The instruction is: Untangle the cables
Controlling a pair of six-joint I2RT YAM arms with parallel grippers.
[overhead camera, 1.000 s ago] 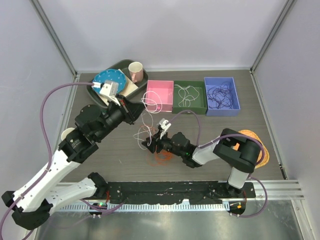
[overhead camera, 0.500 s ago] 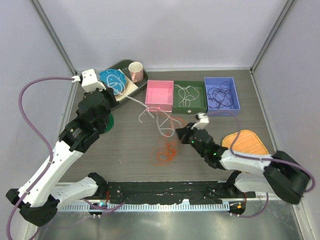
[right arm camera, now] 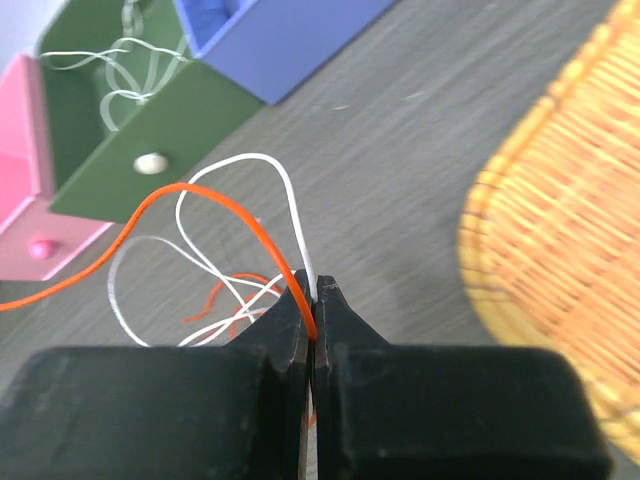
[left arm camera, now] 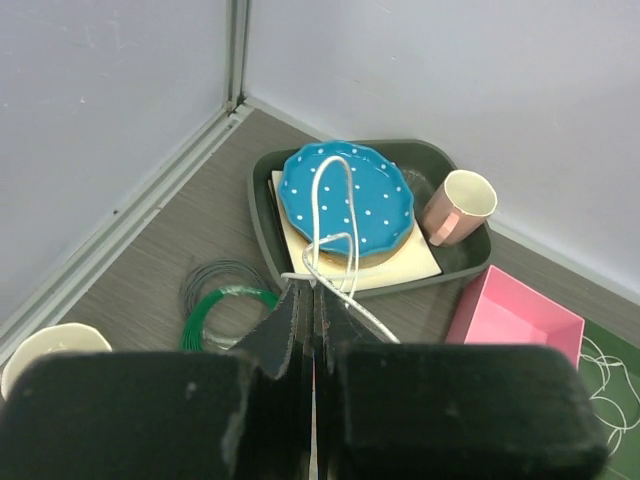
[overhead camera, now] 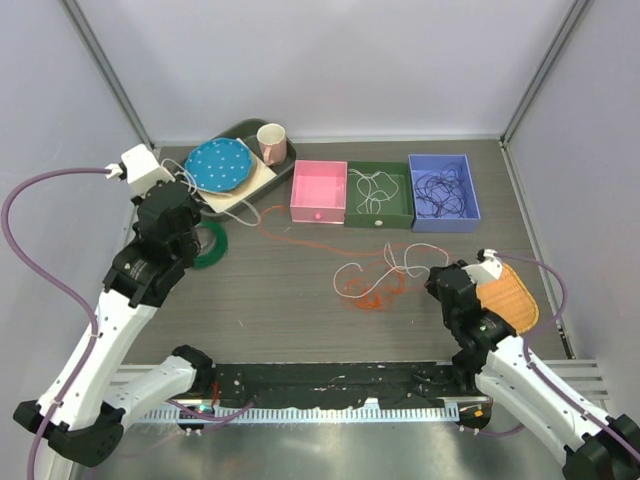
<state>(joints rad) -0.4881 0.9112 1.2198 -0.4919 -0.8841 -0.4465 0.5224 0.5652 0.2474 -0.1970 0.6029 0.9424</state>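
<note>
With a thin white cable (left arm camera: 334, 159) pinched in the left claw (left arm camera: 313, 290) and a thin red-orange cable (right arm camera: 215, 195) and white strand (right arm camera: 293, 205) pinched in the right claw (right arm camera: 313, 292), separation was judged in hand, a wider pull being called for.

Bright, even light falls from above in the overhead view; the counter (overhead camera: 300, 290) carries only faint, soft shadows beside the arms; the pale walls take a lavender cast; the metal rail (overhead camera: 350, 440) at the near edge has a dull sheen; everything there is sharp. In the left wrist view the left hand (left arm camera: 305, 297) is a dark, blurred mass; the blue plate (left arm camera: 375, 205) is crisp. In the right wrist view the right hand (right arm camera: 312, 292) is likewise soft; the orange cable (right arm camera: 185, 187) is sharp; the woven mat (right arm camera: 560, 230) blurs at the right.
</note>
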